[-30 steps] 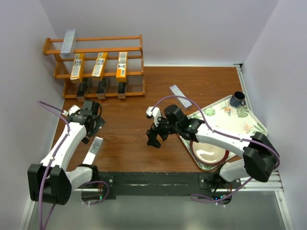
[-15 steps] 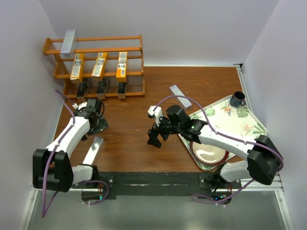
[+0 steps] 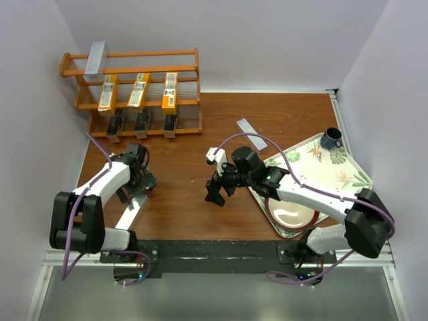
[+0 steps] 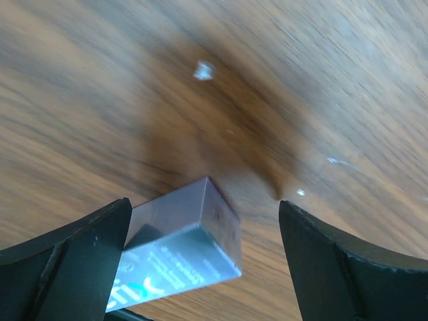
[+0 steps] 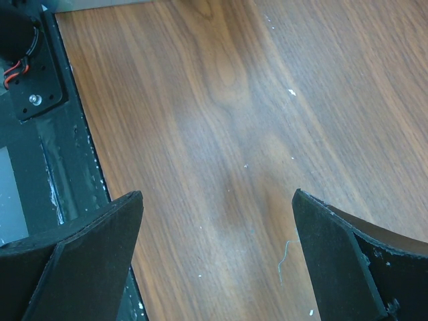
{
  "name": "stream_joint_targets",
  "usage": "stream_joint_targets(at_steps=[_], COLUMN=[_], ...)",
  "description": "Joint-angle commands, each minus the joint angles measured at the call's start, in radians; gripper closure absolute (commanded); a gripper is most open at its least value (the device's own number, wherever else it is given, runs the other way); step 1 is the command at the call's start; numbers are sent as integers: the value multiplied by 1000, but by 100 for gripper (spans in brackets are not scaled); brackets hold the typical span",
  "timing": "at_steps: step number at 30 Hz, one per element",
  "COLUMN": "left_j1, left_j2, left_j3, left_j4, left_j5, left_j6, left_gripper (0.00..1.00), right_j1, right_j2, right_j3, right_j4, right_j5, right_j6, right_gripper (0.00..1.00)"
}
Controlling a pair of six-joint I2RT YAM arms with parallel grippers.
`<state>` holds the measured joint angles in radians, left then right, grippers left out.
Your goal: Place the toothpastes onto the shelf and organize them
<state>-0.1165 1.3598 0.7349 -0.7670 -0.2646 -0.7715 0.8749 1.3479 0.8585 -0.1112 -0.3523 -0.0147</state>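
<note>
The shelf (image 3: 187,69) stands at the far left. It carries one silver-grey toothpaste (image 3: 95,59) on top, three orange ones (image 3: 139,89) on the middle tier and three black ones (image 3: 142,122) at the bottom. A silver carton (image 3: 247,127) lies loose on the table mid-back. Another silver carton (image 3: 128,212) (image 4: 180,234) lies near the front left. My left gripper (image 3: 137,188) (image 4: 204,207) hovers open over that carton's far end, which shows between the jaws close to the left finger. My right gripper (image 3: 215,194) (image 5: 217,197) hangs open over bare wood at mid-table.
A leaf-patterned tray (image 3: 348,167) sits at the right, holding a round plate (image 3: 292,212) and a dark mug (image 3: 331,138). The black mounting rail (image 3: 200,254) runs along the near edge. The left wall is close beside the left arm.
My left gripper has swung toward the near edge, coming over the far end of the front silver carton. The right gripper has barely moved.
</note>
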Motion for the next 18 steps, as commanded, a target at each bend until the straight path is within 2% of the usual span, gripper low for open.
stream_joint_targets(at_steps=[1,7,10,13,18], left_j1=[-64,-241,-316,-341,-341], left_j2=[13,85,110,72,-117], left_j3=[0,133,207,212,114], left_j4=[93,129,97,20,-113], left_j5=[131,189,148,64,-39], left_j6=[-78,-169,-207,-314,-650], left_gripper=[4,6,7,8,9], right_j1=[-2,-1,-2,-2,-1], right_j2=[-26,-42,-49,-47,-43], right_j3=[-6,-10,-13,-13,-12], right_j4=[31,27,28,25,27], right_j5=[21,50,56,58,41], right_j6=[9,7,4,2,4], right_gripper=[1,2,1,1,2])
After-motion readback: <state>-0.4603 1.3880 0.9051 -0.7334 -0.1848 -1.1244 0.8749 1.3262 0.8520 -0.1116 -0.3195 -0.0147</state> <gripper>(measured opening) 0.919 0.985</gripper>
